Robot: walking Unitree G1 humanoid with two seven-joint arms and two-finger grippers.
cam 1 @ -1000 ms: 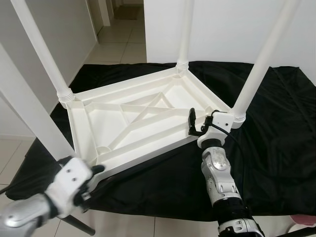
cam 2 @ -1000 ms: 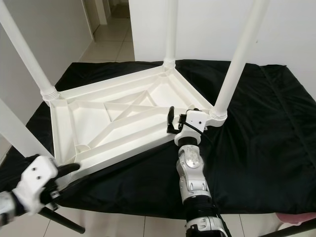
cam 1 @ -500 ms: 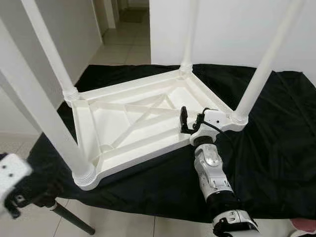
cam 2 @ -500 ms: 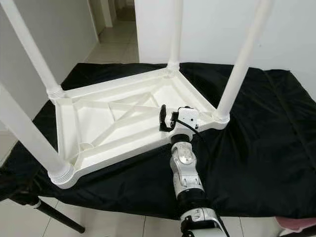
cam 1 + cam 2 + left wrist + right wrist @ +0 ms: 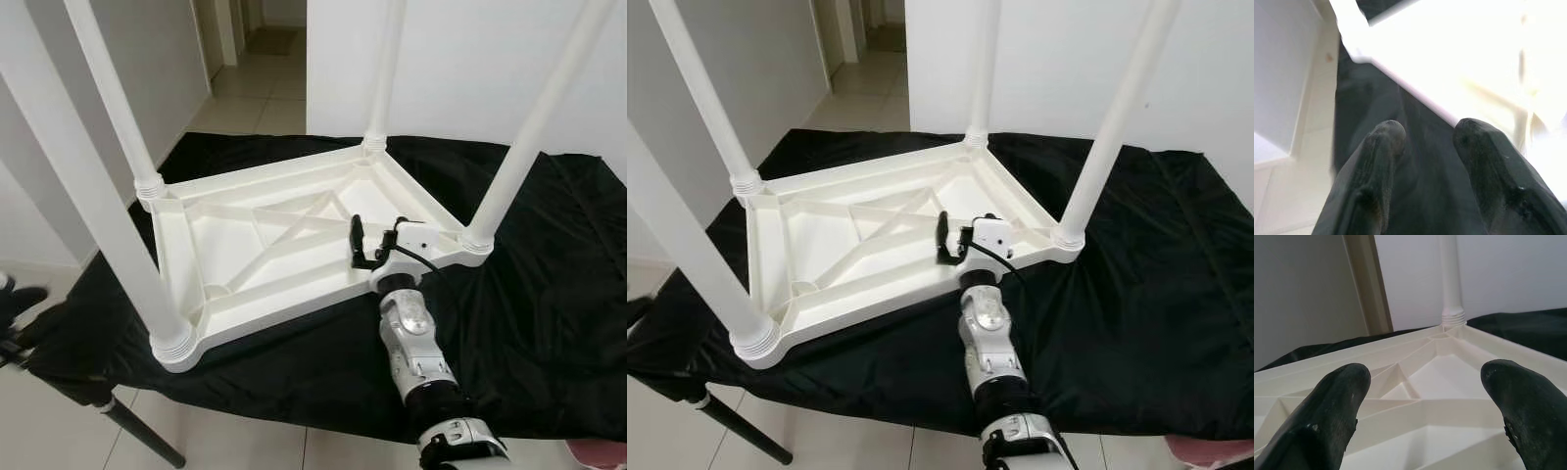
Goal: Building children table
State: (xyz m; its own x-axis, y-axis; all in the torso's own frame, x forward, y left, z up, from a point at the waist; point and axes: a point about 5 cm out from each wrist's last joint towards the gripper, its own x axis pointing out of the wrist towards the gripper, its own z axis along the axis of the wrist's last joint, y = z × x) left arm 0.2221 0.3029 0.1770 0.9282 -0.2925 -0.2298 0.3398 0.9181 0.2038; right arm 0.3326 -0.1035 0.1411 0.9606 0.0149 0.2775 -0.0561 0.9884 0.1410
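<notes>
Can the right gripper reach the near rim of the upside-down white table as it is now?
Probably yes. The right gripper hangs open just above the near rim of the white table, with nothing between them. The right near leg stands off to its side.

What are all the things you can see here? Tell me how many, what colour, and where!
Upside-down plastic children's table top: one, white, lying on the black cloth.
Round plastic table legs: four, white, standing up from the table top's corners.
Cloth: one, black, draped over the work surface under the table top.
Tiled floor: pale, in the hallway behind.
Right gripper: one, black fingers open, at the table top's near edge beside a leg.
Left gripper: one, black fingers open, above the cloth near the table top's edge.
</notes>
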